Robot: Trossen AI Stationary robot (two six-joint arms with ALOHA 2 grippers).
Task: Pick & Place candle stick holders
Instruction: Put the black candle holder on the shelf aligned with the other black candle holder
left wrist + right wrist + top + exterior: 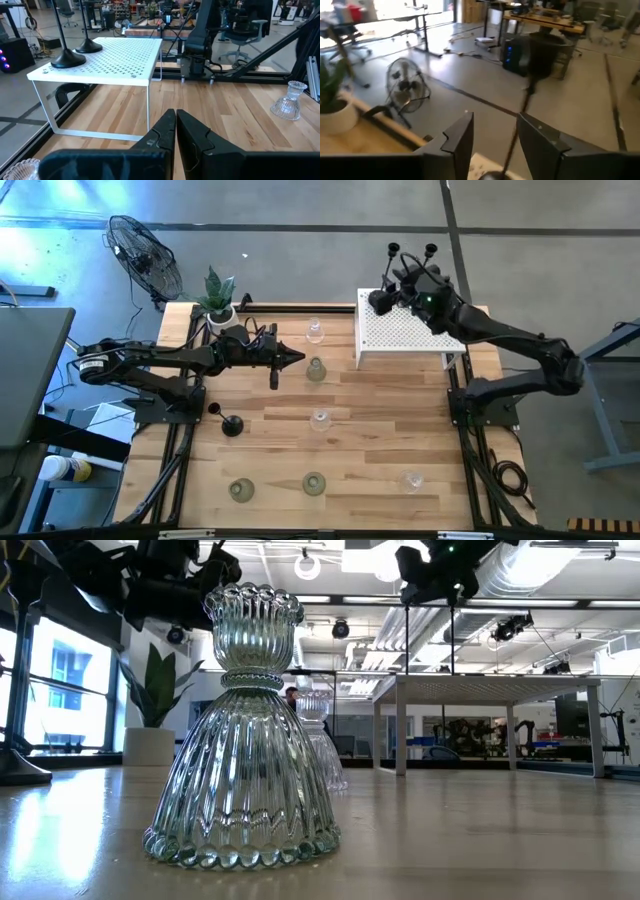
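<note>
Black stemmed holders (75, 47) stand on the white perforated stand (405, 335) just below your spread right gripper (495, 137), so next withdraw upward; left gripper (175, 132) waits pressed together.

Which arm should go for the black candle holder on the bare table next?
Left. The black holder sits on the left arm's side, near its shut left end effector. The right end effector is over the white box, open around another holder's stem.
</note>
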